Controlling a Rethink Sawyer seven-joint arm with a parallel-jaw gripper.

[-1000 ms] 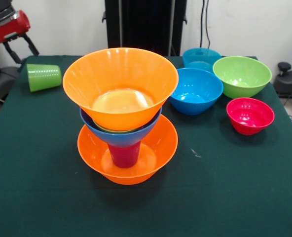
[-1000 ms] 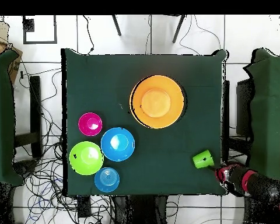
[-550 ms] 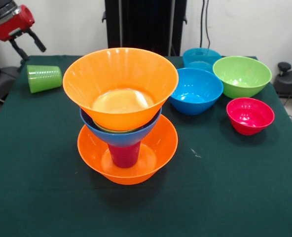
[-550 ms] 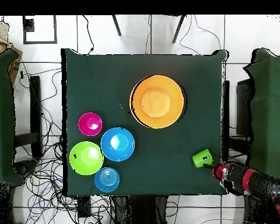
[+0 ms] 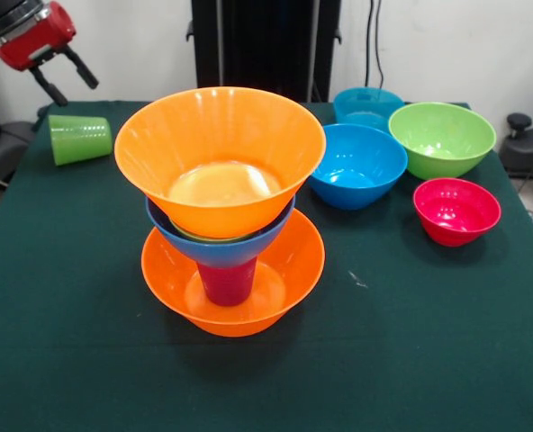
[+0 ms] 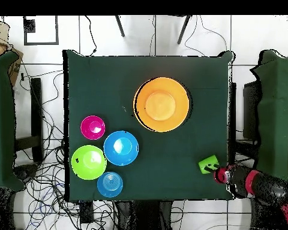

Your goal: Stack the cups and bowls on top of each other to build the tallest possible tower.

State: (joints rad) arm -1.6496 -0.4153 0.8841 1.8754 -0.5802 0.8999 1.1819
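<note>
The gripper (image 5: 67, 76) is hovering with its fingers spread apart, gripping nothing. The light green cup (image 5: 79, 139) is lying on its side just below it. The tower (image 5: 221, 207) is standing well off to its side.

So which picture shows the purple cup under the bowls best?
The front view: the purple cup stands in the bottom orange bowl, holding up a blue bowl. From overhead, the top orange bowl hides it.
</note>
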